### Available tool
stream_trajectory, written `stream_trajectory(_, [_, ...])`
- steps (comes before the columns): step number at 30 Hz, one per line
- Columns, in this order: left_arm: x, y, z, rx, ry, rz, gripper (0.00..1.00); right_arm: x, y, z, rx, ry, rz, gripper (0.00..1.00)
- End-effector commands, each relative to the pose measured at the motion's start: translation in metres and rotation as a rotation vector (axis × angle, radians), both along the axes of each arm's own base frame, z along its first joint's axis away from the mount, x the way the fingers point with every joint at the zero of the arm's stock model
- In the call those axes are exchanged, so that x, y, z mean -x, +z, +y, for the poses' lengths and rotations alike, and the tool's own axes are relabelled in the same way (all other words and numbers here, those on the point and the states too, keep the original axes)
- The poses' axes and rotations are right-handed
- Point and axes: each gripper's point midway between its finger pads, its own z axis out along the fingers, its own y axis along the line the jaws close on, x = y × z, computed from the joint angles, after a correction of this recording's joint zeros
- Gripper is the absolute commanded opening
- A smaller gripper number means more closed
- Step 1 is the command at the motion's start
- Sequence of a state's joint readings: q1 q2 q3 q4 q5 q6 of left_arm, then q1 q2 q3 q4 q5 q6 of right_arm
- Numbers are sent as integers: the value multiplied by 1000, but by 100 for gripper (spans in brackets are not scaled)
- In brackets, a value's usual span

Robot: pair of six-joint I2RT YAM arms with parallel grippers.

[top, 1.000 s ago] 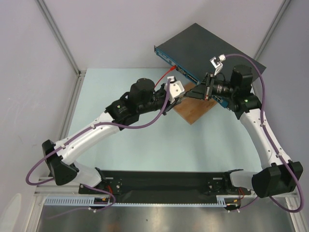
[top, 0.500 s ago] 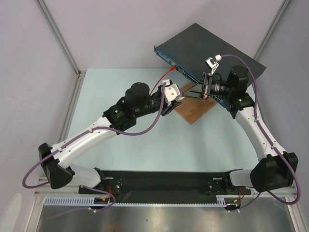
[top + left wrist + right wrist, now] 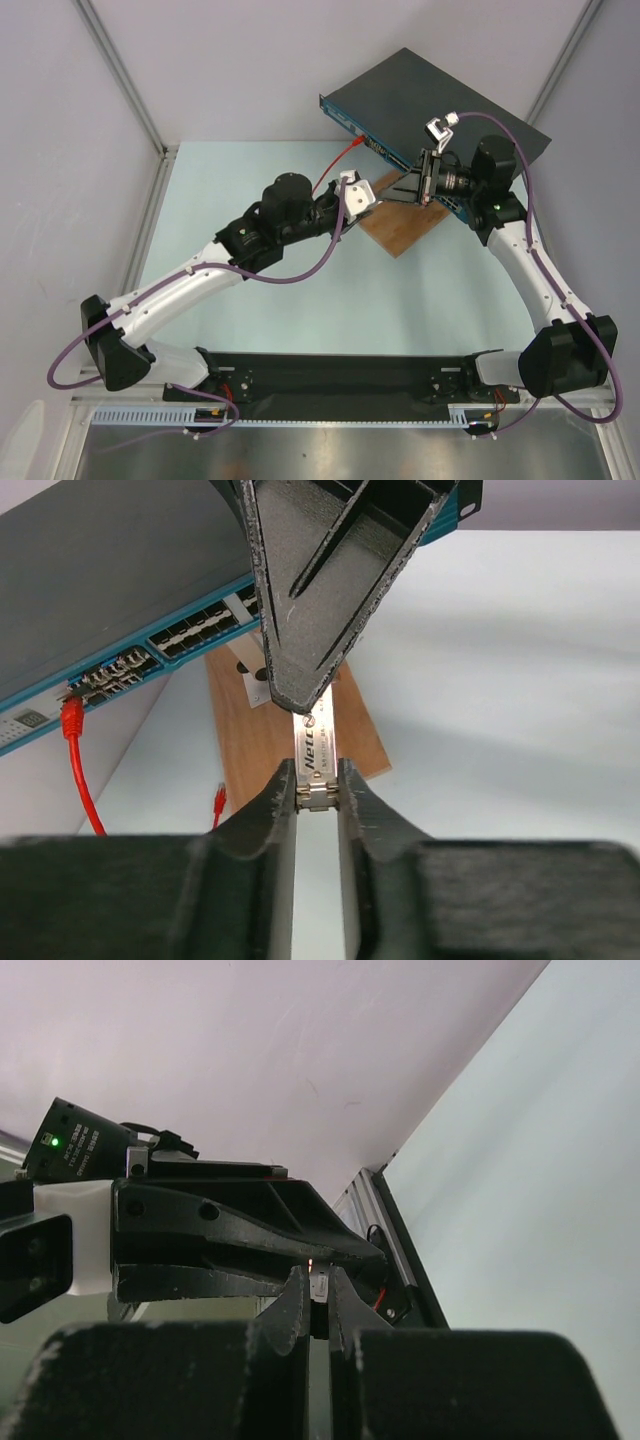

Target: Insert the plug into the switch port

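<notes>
I count one switch (image 3: 430, 100), one wooden board (image 3: 405, 232) at its blue front, and one red cable (image 3: 85, 790) seated in a port near the left end. There's one silver plug (image 3: 315, 755) — in no port, hanging over the board. My left gripper (image 3: 318, 795) pinches its near end — the right gripper (image 3: 318, 1285) is clamped narrowly on the far end.

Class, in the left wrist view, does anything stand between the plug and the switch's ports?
Yes. The right gripper grips the far end of the plug, so its fingers lie between it and the blue port row of the switch. The left gripper holds the near end.
</notes>
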State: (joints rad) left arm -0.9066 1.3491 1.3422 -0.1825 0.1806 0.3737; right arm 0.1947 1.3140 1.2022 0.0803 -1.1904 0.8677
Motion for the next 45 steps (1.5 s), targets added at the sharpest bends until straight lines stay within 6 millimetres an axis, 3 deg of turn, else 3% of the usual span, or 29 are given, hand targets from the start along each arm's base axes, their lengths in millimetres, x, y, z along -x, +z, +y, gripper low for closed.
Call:
stream_trajectory(1, [2,19,3,31,-14,-47,14,4,7,1,-1,16,-41,0])
stream_trajectory(4, [5,22,0,37,-35,-41,1,0,2,0,17,-3,-38,2])
stream_trajectory(5, [7,22,0,32,-42,-32,0,-2,3,-1,25,-17,-50,13])
stream_trajectory(6, [6,22,0,31,-41,-27,0,-4,-1,-3,39,-37,-26,42])
stream_trajectory(9, [3,12,0,-1,-20,39,0,-21,10,-24,61,-143,-71,78])
stream_trajectory(11, [-2,15,0,3,-3,79,0,-29,25,-40,64,-208,-121,82])
stream_trajectory(12, [-10,1,2,-33,21,138,0,-37,30,-57,70,-270,-131,86])
stream_trajectory(13, [-15,-2,2,-28,50,185,0,-39,35,-68,74,-307,-145,89])
stream_trajectory(14, [-20,10,1,-11,72,194,0,-42,39,-79,83,-348,-167,90])
stream_trajectory(15, [-28,-7,1,-52,96,247,0,-38,46,-88,87,-378,-186,91])
stream_trajectory(16, [-32,-8,0,-51,111,277,0,-43,48,-110,95,-452,-186,93])
stream_trajectory(18, [-41,-3,2,-53,147,307,0,-40,53,-135,119,-537,-214,96])
stream_trajectory(19, [-48,-11,-1,-61,166,343,0,-43,50,-161,134,-622,-190,97])
stream_trajectory(21, [-59,-3,1,-35,196,390,0,-38,43,-189,165,-712,-177,99])
stream_trajectory(22, [-66,-13,-2,-46,205,422,0,-37,39,-218,184,-806,-160,100])
stream_trajectory(24, [-79,-6,2,-24,236,446,0,-31,26,-238,204,-853,-120,100])
stream_trajectory(25, [-87,-16,-1,-43,246,468,0,-28,17,-248,206,-884,-86,100])
stream_trajectory(26, [-90,-8,1,-40,258,465,0,-26,10,-262,216,-924,-62,100])
stream_trajectory(28, [-103,-19,1,-70,291,484,0,-25,-12,-269,226,-928,1,100])
stream_trajectory(34, [-122,-17,7,-86,381,453,0,-36,-58,-270,143,-926,135,100])
stream_trajectory(41, [-134,-17,9,-93,403,411,0,-52,-69,-247,114,-869,115,98])
stream_trajectory(45, [-137,-25,2,-100,386,428,1,-56,-70,-237,94,-850,111,88])
